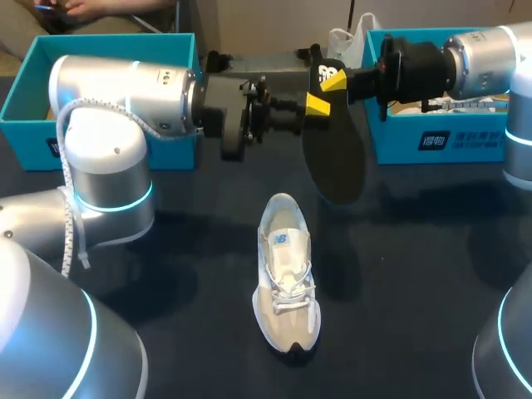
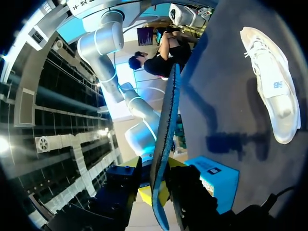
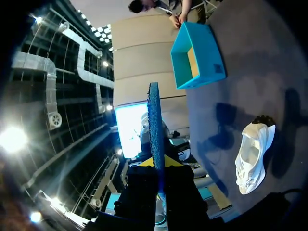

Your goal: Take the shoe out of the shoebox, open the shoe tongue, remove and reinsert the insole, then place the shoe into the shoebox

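Left arm (image 1: 125, 83): I see it come in from my left, its forearm level across the back of the dark table (image 1: 416, 274) and its wrist pointing toward the middle.
Left gripper (image 1: 318, 104) (image 2: 156, 195): its yellow tips close in on the black insole from both sides, near one end.
Right arm (image 1: 482, 50): it comes in level from my right, pointing at the left one.
Right gripper (image 1: 334, 81) (image 3: 158, 162): it pinches the same end, just above the left gripper's tips.
Black insole (image 1: 337, 162) (image 2: 166, 125) (image 3: 154, 115): held in the air and hanging down from the right grip, clear of the table.
White and beige sneaker (image 1: 287, 274) (image 2: 272, 82) (image 3: 252, 156): upright on its sole mid-table, with the toe toward me.
Left teal cardboard box (image 1: 25, 83): at the far left, partly behind my left arm.
Right teal cardboard box (image 1: 432, 137): at the far right, under my right arm.
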Tool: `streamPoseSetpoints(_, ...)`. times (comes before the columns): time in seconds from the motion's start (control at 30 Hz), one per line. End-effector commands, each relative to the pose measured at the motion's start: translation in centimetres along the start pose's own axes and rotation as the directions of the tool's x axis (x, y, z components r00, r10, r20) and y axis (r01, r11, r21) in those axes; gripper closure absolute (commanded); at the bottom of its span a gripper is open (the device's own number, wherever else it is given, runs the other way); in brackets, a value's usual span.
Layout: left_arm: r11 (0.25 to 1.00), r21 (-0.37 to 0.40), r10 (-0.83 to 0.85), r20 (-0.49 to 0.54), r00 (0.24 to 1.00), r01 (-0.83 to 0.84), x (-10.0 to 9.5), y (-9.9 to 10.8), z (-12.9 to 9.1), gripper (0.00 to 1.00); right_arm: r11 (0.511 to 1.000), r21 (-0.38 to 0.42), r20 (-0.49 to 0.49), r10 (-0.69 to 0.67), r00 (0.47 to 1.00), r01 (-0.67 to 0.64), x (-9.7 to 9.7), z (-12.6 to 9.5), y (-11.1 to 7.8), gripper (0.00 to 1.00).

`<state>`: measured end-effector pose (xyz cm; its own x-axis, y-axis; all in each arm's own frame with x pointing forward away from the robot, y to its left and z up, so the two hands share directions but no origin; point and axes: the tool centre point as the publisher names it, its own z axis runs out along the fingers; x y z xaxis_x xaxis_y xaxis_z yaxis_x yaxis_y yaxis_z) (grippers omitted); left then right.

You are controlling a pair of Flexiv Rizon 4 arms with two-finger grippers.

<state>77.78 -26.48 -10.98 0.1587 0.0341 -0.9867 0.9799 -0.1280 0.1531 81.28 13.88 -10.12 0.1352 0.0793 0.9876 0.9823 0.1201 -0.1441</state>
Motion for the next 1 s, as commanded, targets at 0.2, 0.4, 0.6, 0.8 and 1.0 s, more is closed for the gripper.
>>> streamPoseSetpoints(0.2,1.000,0.022,0.014,-0.009,1.000,-0.014,0.01,0.49,0.05,0.76,1.000,-0.002,0.003,0.001,1.000,-0.001,0.04,0.07,-0.05,1.00)
streamPoseSetpoints(0.4,0.999,0.036,0.018,-0.011,1.000,-0.017,-0.06,0.37,0.24,0.75,1.000,-0.002,0.003,0.001,1.000,-0.001,0.04,0.07,-0.05,1.00)
streamPoseSetpoints(0.6,0.999,0.035,0.028,-0.035,0.999,-0.027,0.03,0.25,0.27,0.76,1.000,-0.002,0.003,0.001,1.000,-0.001,0.04,0.07,-0.05,1.00)
streamPoseSetpoints(0.8,0.999,0.032,0.031,-0.049,0.998,-0.029,0.09,0.09,0.34,0.82,1.000,-0.002,0.003,0.001,1.000,-0.001,0.04,0.07,-0.05,1.00)
streamPoseSetpoints(1.0,0.999,0.029,0.033,-0.059,0.998,-0.031,0.26,-0.01,0.47,1.00,1.000,-0.002,0.003,0.001,1.000,-0.001,0.04,0.07,-0.05,1.00)
